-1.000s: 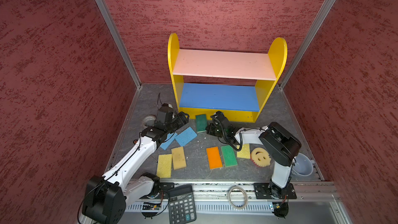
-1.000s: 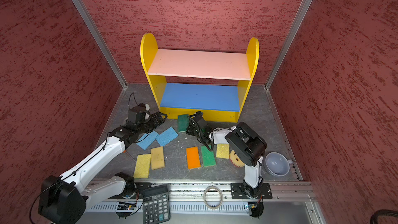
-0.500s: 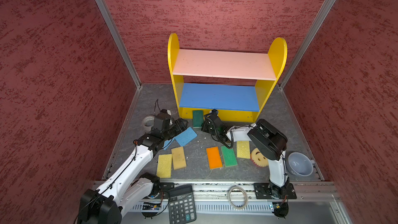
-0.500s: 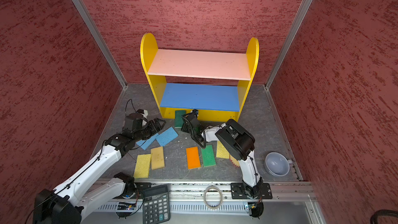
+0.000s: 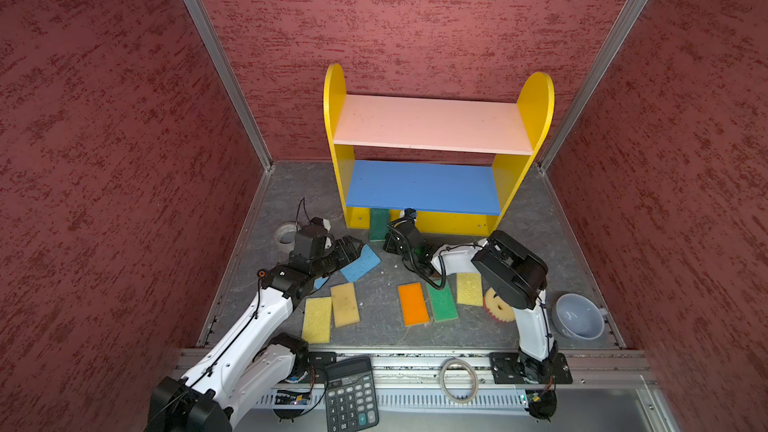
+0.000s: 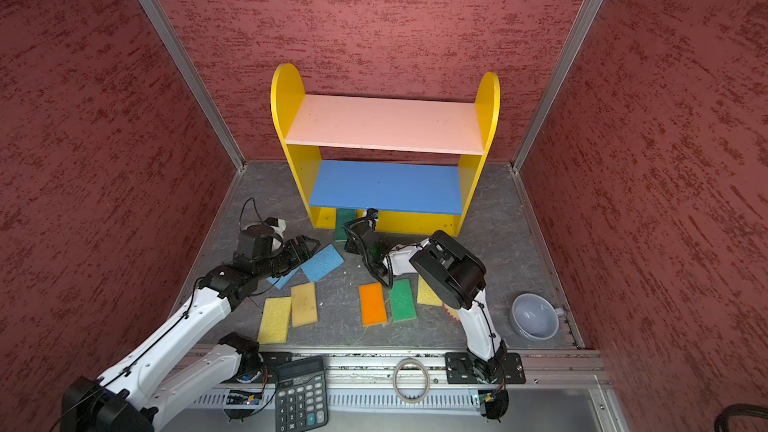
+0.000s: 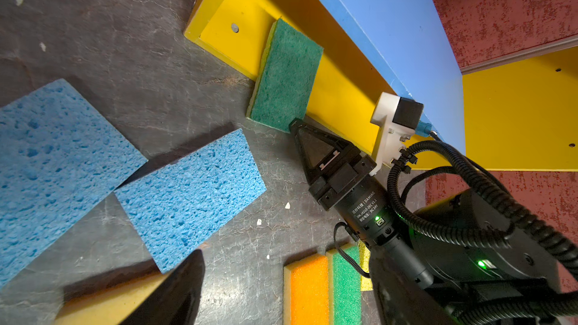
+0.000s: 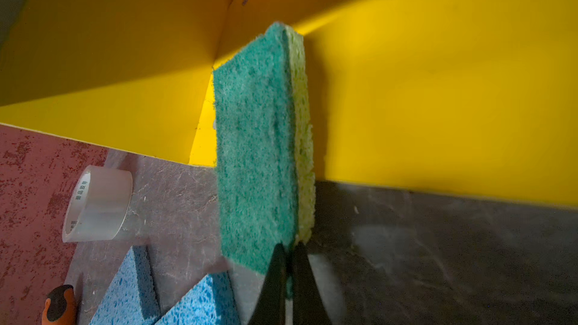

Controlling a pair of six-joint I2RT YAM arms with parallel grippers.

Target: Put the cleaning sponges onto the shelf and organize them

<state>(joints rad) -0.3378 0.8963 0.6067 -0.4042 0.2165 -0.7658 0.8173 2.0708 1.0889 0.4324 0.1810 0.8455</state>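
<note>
R gripper (image 8: 289, 250) fingers were clamped on the near edge of the green sponge (image 8: 256, 151), which lay flat, green side up, far end on the shelf (image 5: 505, 178) btm board by its left wall in both top views, near end sticking out over the floor (image 5: 382, 284). L gripper (image 5: 355, 249) was spread wide, nothing held, just above 2 blue sponges (image 7: 187, 195). Other sponges (image 5: 345, 304) lay flat on the floor in front of the shelf, incl. the smiley (image 5: 492, 305), part-hidden behind the R arm.

bright, even light | soft shadows — wide-angle bending at edges | right wrist view blurred nearby
</note>
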